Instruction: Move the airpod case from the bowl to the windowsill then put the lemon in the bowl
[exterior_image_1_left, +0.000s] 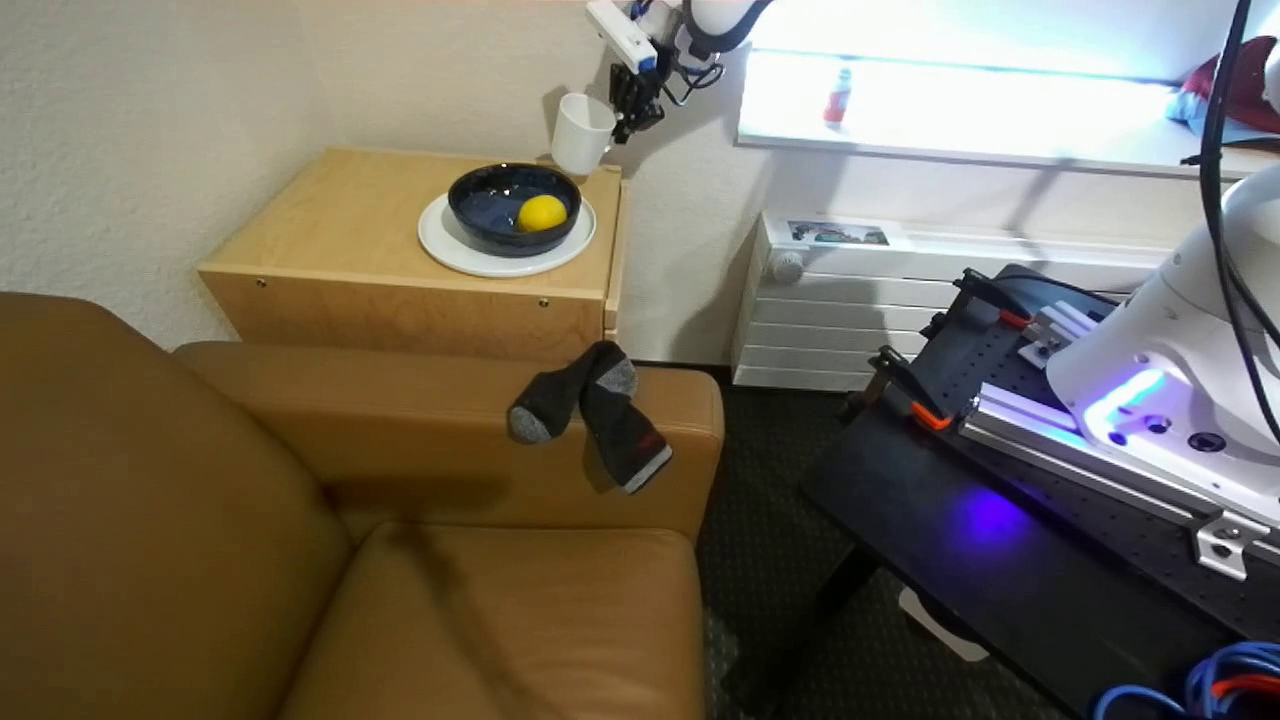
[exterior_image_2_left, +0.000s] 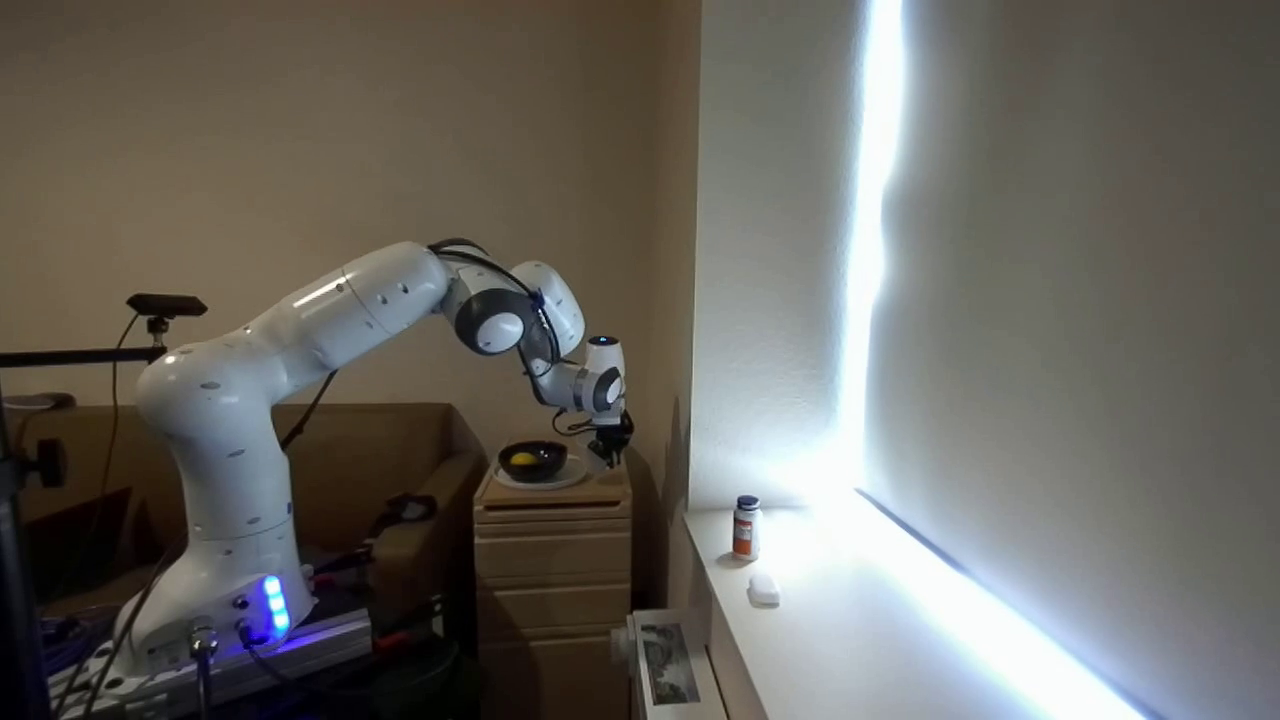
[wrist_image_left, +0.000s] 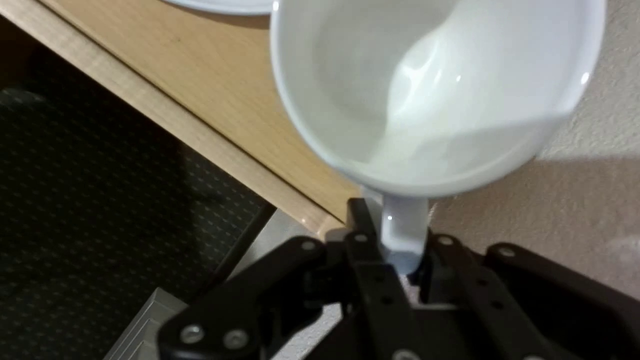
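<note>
1. The black two-fingered gripper (wrist_image_left: 402, 230) is holding a glossy white, round-mouthed mug (wrist_image_left: 430, 100) by its handle, the black fingers (wrist_image_left: 372, 285) closed in on either side.
2. That mug is at the back of the pale wooden cabinet (exterior_image_1_left: 370, 210), on the wall side; I can't make out whether its base touches the wood.
3. The rounded, bright yellow lemon (exterior_image_1_left: 541, 213) sits inside the shallow, dark blue-black bowl (exterior_image_1_left: 485, 235), over to one side. Both exterior views show it there.
4. Under the bowl is a flat, round white plate (exterior_image_1_left: 440, 245), and the mug is just beside them.
5. Well apart, the small, whitish, rounded airpod case (exterior_image_2_left: 764, 590) lies on the long white windowsill (exterior_image_2_left: 850, 660). A white bottle (exterior_image_2_left: 745, 533) with an orange-red label and dark cap stands upright near it.
6. Below the ledge is a white ribbed radiator (exterior_image_1_left: 840, 340), a rectangular picture (exterior_image_1_left: 838, 233) flat on top.
7. In an exterior view, dark grey socks (exterior_image_1_left: 615, 425) drape over the arm of the tan leather sofa (exterior_image_1_left: 480, 610), near the cabinet.
8. The white robot arm (exterior_image_2_left: 350, 300) stands mounted at a black table (exterior_image_1_left: 900, 530), blue coiled cables (exterior_image_1_left: 1215, 670) on its corner.
</note>
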